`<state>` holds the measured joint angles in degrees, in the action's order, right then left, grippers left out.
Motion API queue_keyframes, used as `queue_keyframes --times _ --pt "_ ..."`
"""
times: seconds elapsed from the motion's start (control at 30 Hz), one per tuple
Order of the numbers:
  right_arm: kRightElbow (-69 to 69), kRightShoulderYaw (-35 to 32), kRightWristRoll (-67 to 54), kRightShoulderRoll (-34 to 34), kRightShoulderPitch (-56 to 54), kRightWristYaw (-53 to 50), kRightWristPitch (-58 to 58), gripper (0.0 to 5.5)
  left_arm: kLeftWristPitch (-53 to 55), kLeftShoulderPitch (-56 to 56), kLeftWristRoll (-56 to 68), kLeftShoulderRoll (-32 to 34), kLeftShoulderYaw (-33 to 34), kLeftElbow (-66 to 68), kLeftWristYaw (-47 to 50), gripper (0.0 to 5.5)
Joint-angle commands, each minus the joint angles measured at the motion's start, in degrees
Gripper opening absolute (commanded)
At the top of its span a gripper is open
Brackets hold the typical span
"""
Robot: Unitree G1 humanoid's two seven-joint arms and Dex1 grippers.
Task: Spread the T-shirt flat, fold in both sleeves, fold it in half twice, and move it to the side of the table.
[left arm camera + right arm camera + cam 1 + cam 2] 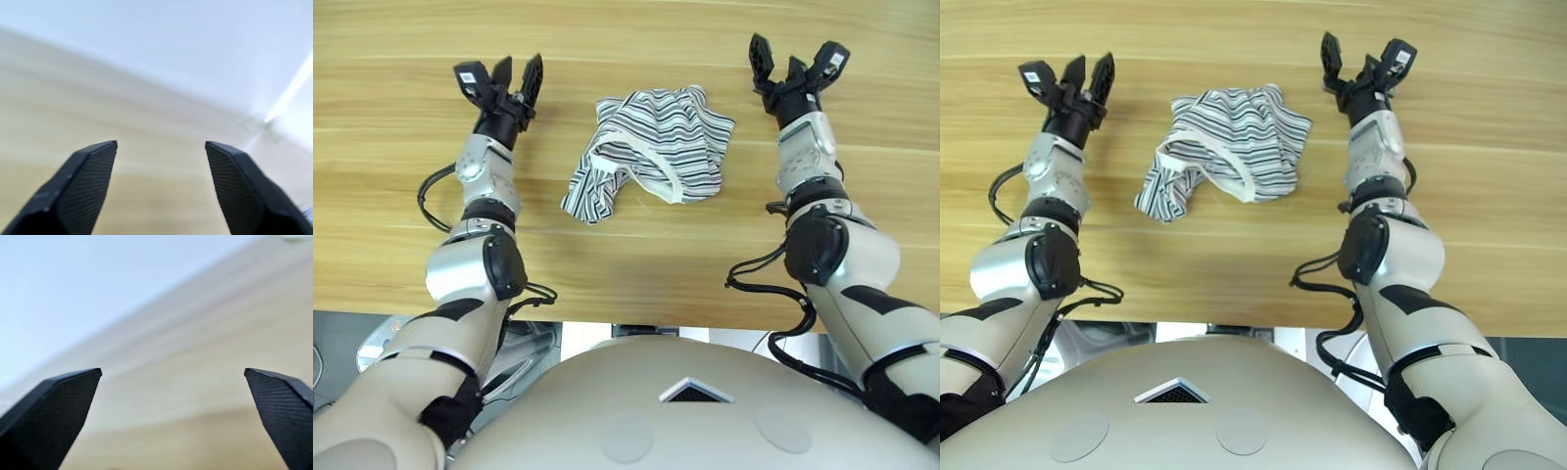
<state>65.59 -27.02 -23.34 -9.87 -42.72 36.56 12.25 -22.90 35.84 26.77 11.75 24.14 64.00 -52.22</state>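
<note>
A big wooden desk (391,147) holds everything. A striped T-shirt (656,147) lies on it in a crumpled heap, well back from the near edge and about halfway between the desk's left and right sides. Its stripes are dark and white, and its white neck band shows on top. The left hand (501,73) sits over the desk to the left of the shirt, not touching it. Its black fingers (88,181) are spread wide and hold nothing. The right hand (795,54) sits to the right of the shirt, also apart from it. Its fingers (54,411) are wide too, with nothing in them.
</note>
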Motion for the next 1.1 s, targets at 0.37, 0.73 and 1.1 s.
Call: queue_keyframes --times 0.37,0.73,1.1 --pt "-63.8 22.6 -7.6 0.5 45.9 42.8 11.5 5.40 -1.6 -45.0 11.8 10.3 -26.2 -67.4 -40.3 4.58" --pt "-61.3 26.2 7.9 -4.7 50.2 34.0 26.6 5.40 -21.4 -46.4 -22.6 11.1 -30.4 -64.7 -20.5 4.58" --pt "-55.3 29.9 16.0 -9.9 48.2 24.1 32.6 5.40 -18.8 -52.2 -7.1 22.6 -32.5 -78.0 -14.5 4.58"
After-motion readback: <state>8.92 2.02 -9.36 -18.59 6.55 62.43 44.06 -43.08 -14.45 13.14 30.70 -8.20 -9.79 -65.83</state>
